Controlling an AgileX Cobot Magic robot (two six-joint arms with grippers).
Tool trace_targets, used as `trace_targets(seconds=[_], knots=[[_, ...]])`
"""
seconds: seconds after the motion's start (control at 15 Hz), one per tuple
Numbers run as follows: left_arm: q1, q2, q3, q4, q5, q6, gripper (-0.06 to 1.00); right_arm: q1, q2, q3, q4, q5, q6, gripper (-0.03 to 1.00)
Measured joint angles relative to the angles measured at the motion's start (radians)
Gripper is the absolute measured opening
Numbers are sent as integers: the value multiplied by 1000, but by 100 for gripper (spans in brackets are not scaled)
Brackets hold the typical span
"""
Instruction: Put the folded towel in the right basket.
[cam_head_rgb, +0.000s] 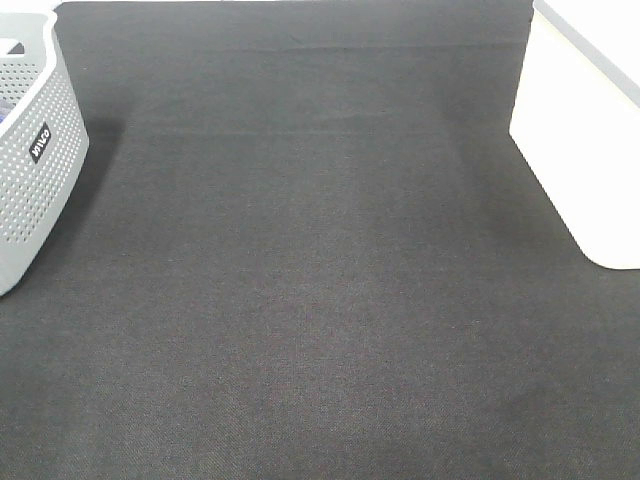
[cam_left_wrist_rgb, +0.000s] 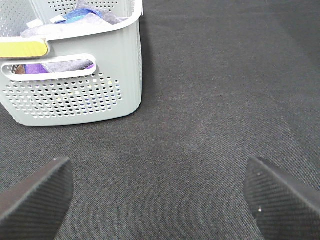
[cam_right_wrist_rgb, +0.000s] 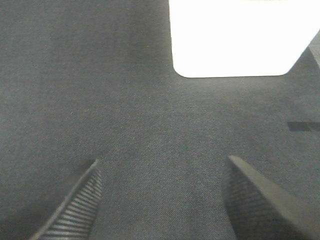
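The right basket (cam_head_rgb: 585, 140) is plain white and stands at the right edge of the black cloth; it also shows in the right wrist view (cam_right_wrist_rgb: 240, 37). No folded towel lies on the cloth in any view. The grey perforated left basket (cam_head_rgb: 30, 150) holds purple, blue and grey cloth (cam_left_wrist_rgb: 75, 22); I cannot tell whether a folded towel is among it. My left gripper (cam_left_wrist_rgb: 160, 200) is open and empty above the cloth, short of the grey basket (cam_left_wrist_rgb: 75, 85). My right gripper (cam_right_wrist_rgb: 160, 200) is open and empty, short of the white basket. Neither arm shows in the high view.
The black cloth (cam_head_rgb: 320, 300) covers the whole table between the two baskets. A short dark strip (cam_right_wrist_rgb: 303, 126) lies on the surface beside the white basket in the right wrist view.
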Motion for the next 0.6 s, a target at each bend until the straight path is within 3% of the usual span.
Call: trace_targets(seconds=[0.6], knots=[[0,0,0,0,0,0,88,-3,-72,0,1,-1,3,65]])
